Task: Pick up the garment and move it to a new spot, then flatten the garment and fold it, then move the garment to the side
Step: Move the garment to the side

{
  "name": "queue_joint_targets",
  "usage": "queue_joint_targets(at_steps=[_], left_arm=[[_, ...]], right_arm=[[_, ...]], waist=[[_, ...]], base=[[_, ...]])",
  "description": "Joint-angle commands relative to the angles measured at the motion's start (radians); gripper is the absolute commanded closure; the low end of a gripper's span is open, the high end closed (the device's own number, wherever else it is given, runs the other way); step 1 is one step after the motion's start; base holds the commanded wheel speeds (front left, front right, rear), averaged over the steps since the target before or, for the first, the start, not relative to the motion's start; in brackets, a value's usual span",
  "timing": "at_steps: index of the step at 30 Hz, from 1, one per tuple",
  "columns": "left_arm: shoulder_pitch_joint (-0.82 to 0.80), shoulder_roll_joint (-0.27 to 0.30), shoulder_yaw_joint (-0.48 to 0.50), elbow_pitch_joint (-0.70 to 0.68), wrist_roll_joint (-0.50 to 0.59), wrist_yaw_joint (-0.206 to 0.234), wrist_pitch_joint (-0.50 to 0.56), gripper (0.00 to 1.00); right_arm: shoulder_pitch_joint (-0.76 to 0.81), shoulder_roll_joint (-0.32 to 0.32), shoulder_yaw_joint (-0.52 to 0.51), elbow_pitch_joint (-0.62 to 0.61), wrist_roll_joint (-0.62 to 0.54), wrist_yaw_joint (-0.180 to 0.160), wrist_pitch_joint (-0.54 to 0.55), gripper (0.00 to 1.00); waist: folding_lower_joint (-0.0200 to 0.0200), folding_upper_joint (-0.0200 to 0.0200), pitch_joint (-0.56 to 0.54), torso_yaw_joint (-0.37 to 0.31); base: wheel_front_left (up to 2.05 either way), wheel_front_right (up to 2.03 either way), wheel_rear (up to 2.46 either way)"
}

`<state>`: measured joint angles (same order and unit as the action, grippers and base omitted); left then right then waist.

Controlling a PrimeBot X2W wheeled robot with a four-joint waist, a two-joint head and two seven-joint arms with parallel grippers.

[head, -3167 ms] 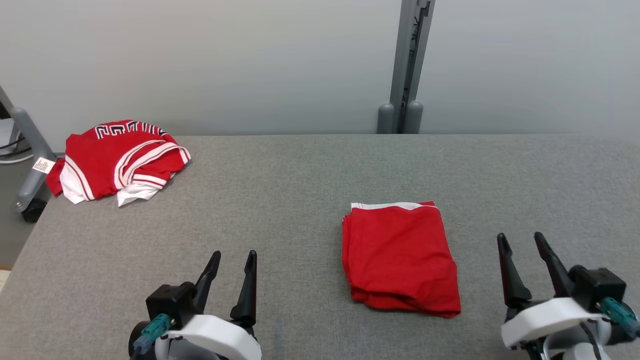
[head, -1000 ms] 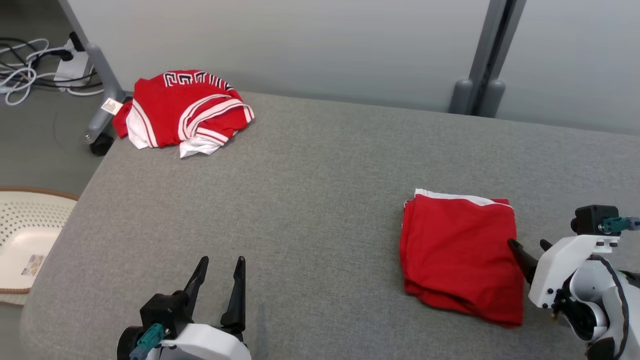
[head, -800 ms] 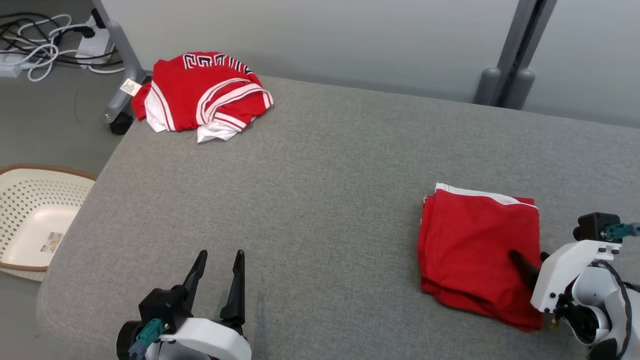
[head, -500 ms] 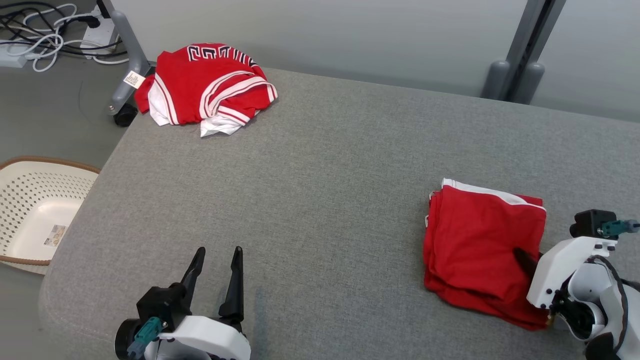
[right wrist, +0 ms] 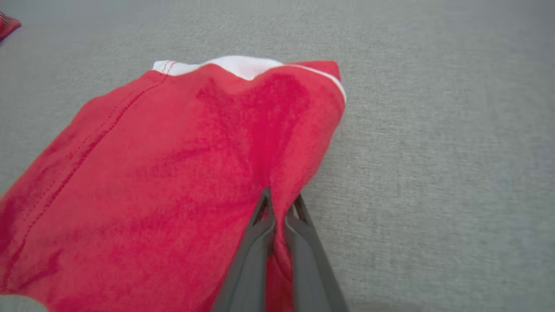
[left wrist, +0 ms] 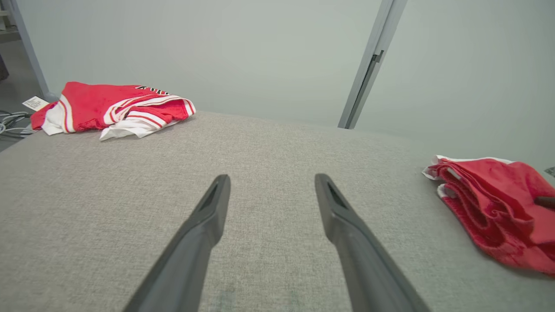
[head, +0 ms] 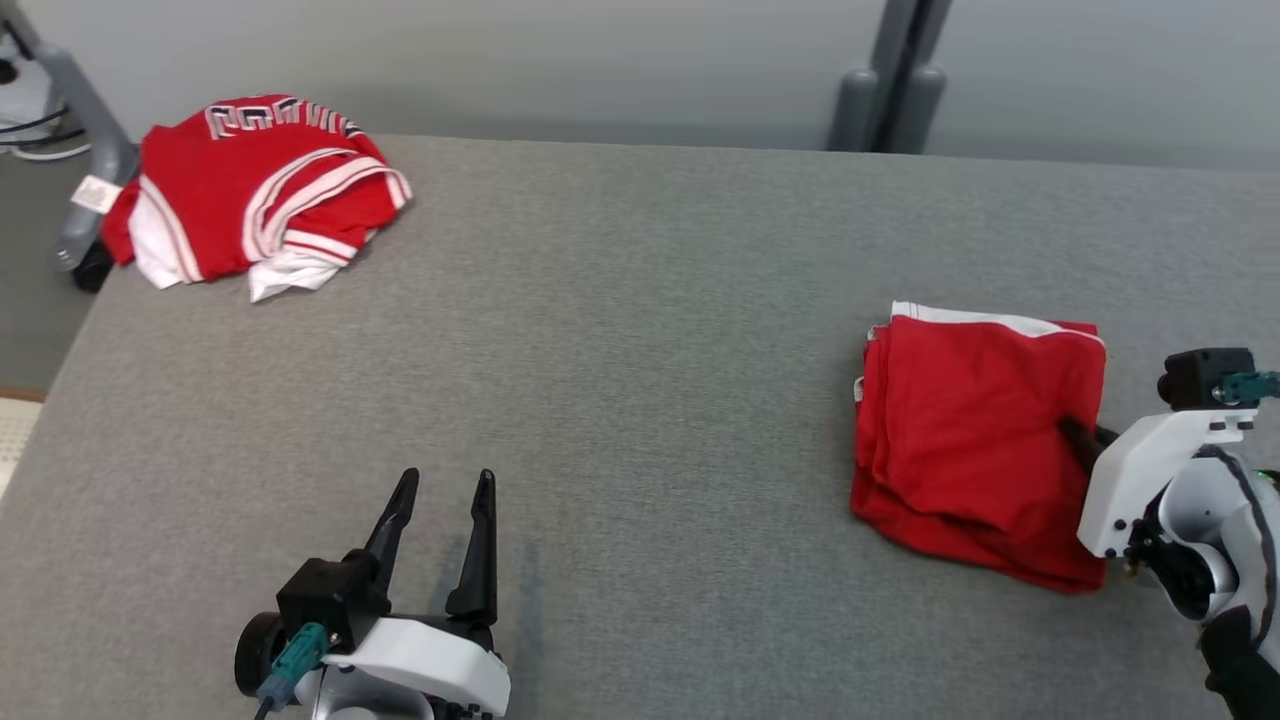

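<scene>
A folded red garment with a white trim strip along its far edge lies on the right half of the grey table. My right gripper is shut on the garment's right edge; in the right wrist view the two fingers pinch a fold of red cloth at the gripper's tips. From the left wrist view the garment lies at the far right. My left gripper stands open over bare table near the front, well left of the garment, and the left gripper holds nothing.
A second red and white jersey with lettering lies bunched at the table's far left corner, also seen as a jersey in the left wrist view. A grey post rises behind the table. A grey stand leg is at the far left.
My right gripper's jaws have closed on the garment's right edge. The head camera swung, shifting the whole picture; the basket at left mostly left the frame. The left gripper stayed open.
</scene>
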<state>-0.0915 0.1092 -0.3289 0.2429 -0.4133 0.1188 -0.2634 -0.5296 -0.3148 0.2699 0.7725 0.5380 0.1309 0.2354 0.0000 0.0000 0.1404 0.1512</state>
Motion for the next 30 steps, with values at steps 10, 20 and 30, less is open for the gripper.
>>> queue_joint_targets(at_steps=[10,20,30], left_arm=[[-0.061,0.021,-0.029,-0.023,0.032,-0.017,0.014,0.00],[-0.085,0.034,-0.057,-0.063,0.040,-0.024,0.051,0.00],[-0.076,0.061,-0.047,-0.126,0.038,-0.005,0.074,0.00]], right_arm=[[-0.079,-0.026,0.017,0.037,-0.021,0.000,-0.060,1.00],[-0.143,-0.043,0.065,0.087,-0.048,0.000,-0.131,1.00],[-0.238,-0.135,0.085,0.149,-0.095,0.000,-0.156,1.00]], waist=[[0.0000,0.0000,0.075,-0.292],[0.0000,0.0000,0.109,-0.352],[0.0000,0.0000,0.155,-0.279]], base=[[0.00,0.00,0.00],[0.00,0.00,0.00],[0.00,0.00,0.00]])
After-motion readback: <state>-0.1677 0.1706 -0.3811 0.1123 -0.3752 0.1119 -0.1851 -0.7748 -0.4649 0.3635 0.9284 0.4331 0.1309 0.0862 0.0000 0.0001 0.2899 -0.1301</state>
